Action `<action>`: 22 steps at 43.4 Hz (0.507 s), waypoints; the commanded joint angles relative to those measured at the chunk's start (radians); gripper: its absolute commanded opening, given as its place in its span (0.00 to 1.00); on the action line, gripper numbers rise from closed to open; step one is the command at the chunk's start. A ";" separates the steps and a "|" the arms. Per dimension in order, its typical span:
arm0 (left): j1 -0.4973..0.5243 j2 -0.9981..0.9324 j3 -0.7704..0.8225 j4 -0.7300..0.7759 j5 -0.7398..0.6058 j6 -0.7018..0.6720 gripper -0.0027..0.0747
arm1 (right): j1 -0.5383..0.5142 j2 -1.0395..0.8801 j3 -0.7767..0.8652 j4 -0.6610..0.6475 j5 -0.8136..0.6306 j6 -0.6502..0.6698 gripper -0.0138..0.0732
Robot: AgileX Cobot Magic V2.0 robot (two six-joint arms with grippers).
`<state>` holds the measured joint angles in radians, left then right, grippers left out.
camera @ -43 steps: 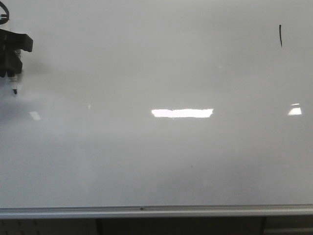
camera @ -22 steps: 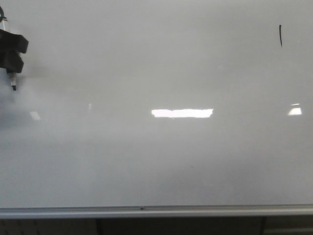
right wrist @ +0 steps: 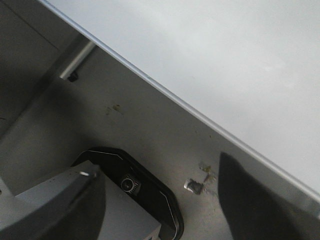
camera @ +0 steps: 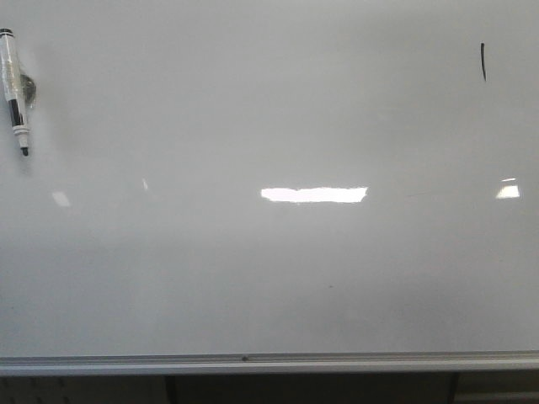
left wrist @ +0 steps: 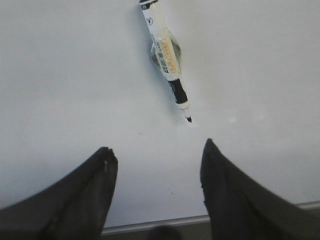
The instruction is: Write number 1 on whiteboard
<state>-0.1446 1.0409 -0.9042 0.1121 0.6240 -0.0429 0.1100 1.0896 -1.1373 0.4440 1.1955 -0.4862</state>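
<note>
The whiteboard (camera: 269,252) fills the front view, with a silver rail along its near edge. The number 1 (camera: 483,61), a short thin black stroke, stands at the board's far right. A white marker pen (camera: 16,91) with a black tip lies loose on the board at the far left, tip toward the near edge. It also shows in the left wrist view (left wrist: 165,52). My left gripper (left wrist: 157,155) is open and empty, back from the pen, over the board near its rail. My right gripper (right wrist: 160,185) is open and empty, off the board over a grey floor.
Bright light reflections (camera: 313,194) lie on the board's middle and right. In the right wrist view the board's edge rail (right wrist: 165,95) runs diagonally, and a black-rimmed camera housing (right wrist: 135,187) sits between the fingers below.
The left gripper held the marker at the board's far left, then let go and drew back out of the front view. The pen now lies alone on the board.
</note>
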 commanded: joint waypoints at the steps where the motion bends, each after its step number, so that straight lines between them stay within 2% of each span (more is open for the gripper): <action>1: -0.049 -0.109 -0.032 -0.004 0.049 0.030 0.52 | -0.005 -0.037 -0.032 -0.104 -0.004 0.179 0.74; 4: -0.087 -0.167 -0.032 -0.006 0.115 0.037 0.52 | -0.005 -0.059 -0.032 -0.187 0.006 0.289 0.74; 11: -0.151 -0.282 -0.032 -0.008 0.221 0.037 0.52 | -0.005 -0.171 0.011 -0.329 -0.020 0.440 0.74; 22: -0.156 -0.386 -0.014 -0.033 0.250 0.034 0.52 | -0.005 -0.390 0.137 -0.387 -0.086 0.469 0.74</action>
<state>-0.2911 0.6719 -0.9020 0.0876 0.9237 0.0000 0.1100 0.7643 -1.0084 0.0762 1.1783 -0.0235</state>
